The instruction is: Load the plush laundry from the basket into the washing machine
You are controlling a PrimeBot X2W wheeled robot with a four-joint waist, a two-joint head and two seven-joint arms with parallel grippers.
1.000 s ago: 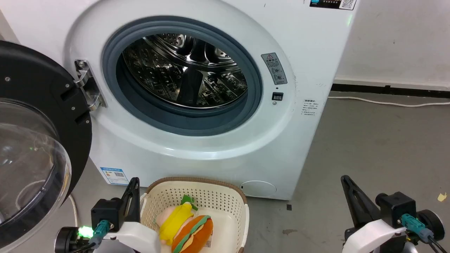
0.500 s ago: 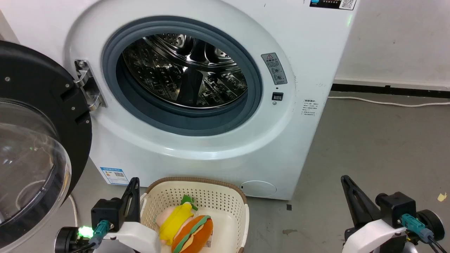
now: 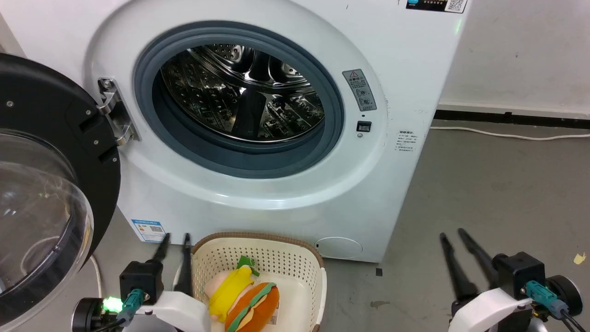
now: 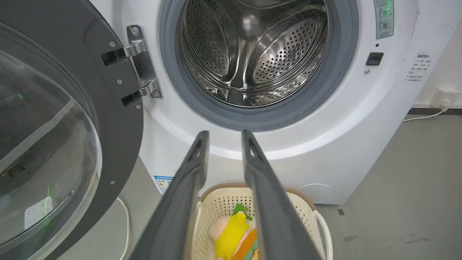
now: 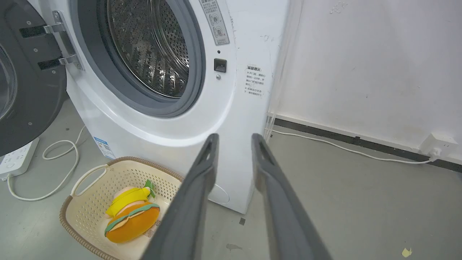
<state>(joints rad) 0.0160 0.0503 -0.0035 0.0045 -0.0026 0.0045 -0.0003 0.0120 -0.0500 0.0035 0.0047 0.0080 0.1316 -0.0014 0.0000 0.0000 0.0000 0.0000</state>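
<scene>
The white washing machine [image 3: 276, 198] stands ahead with its steel drum [image 3: 244, 92] exposed and its black-rimmed clear door [image 3: 41, 184] swung wide to the left. On the floor before it sits the cream basket [image 3: 258, 236]. In it lie the doll in the yellow shirt [image 3: 230, 286] and the orange burger plush [image 3: 256, 306], side by side. My left gripper [image 3: 175, 237] is open just left of the basket, holding nothing. My right gripper [image 3: 451, 234] is open over bare floor at the right, far from the basket. The left wrist view shows the doll [image 4: 231, 231] and burger [image 5: 133, 224] low between the fingers, the right one to the left of the fingers.
A white power strip [image 5: 14, 157] and its looped cable [image 5: 61, 155] lie on the floor under the open door. Another white cable [image 3: 507, 134] runs along the wall to an outlet [image 5: 438, 144]. A yellow scrap [image 3: 579, 258] lies at the far right.
Both grippers have opened: each showed as one closed wedge before, and now its two fingers stand apart. The toys, the basket and the door have not moved.
</scene>
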